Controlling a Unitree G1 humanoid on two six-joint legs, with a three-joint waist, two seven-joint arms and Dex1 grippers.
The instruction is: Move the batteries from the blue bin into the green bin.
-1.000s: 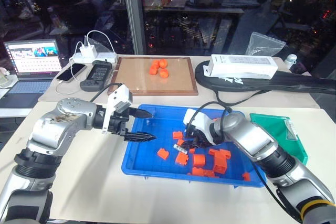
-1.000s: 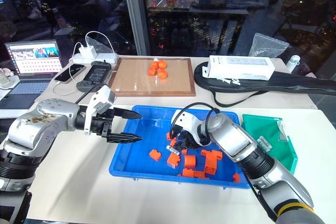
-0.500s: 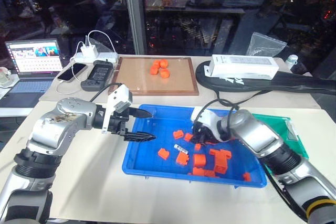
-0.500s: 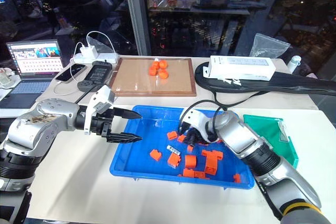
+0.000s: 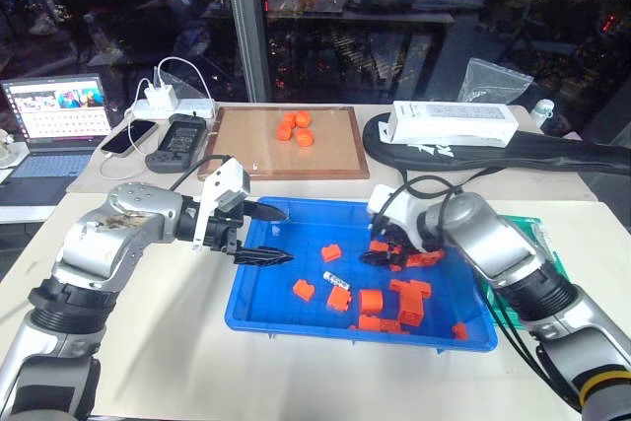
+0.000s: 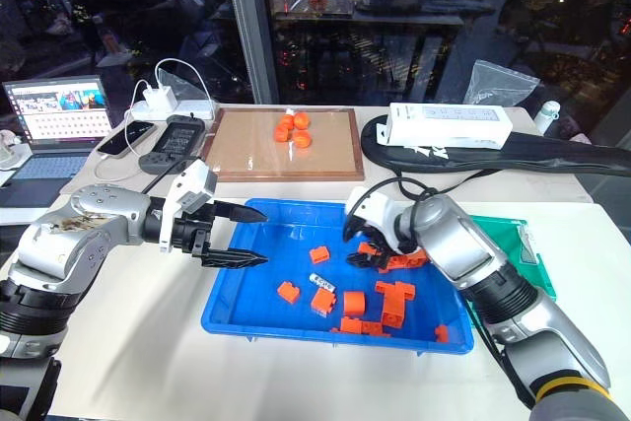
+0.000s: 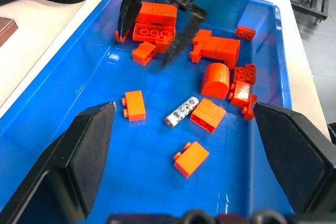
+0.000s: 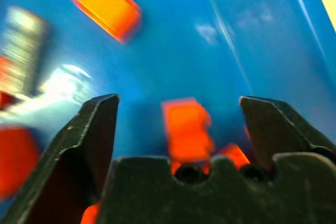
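One battery (image 5: pixel 332 279), a small silver cylinder, lies on the floor of the blue bin (image 5: pixel 264 295) among orange bricks (image 5: pixel 373 300); the left wrist view shows the battery (image 7: pixel 181 112) too. My right gripper (image 6: pixel 353 247) hovers open above the bricks in the bin's far right part, to the right of the battery, holding nothing. In its own view an orange brick (image 8: pixel 186 127) lies below the spread fingers. My left gripper (image 5: pixel 287 236) stands open over the bin's left rim, pointing right. The green bin (image 6: pixel 505 244) sits right of the blue bin, partly hidden by my right arm.
Behind the blue bin a wooden-framed tray (image 5: pixel 246 150) holds orange pieces. A white box (image 5: pixel 455 123) rests on a black bag (image 5: pixel 552 153) at the back right. A laptop (image 5: pixel 54 120), a phone and a charger stand at the back left.
My right gripper has lifted off the bricks, moved right away from the battery and opened. The battery lies where it was. The left arm has kept still.
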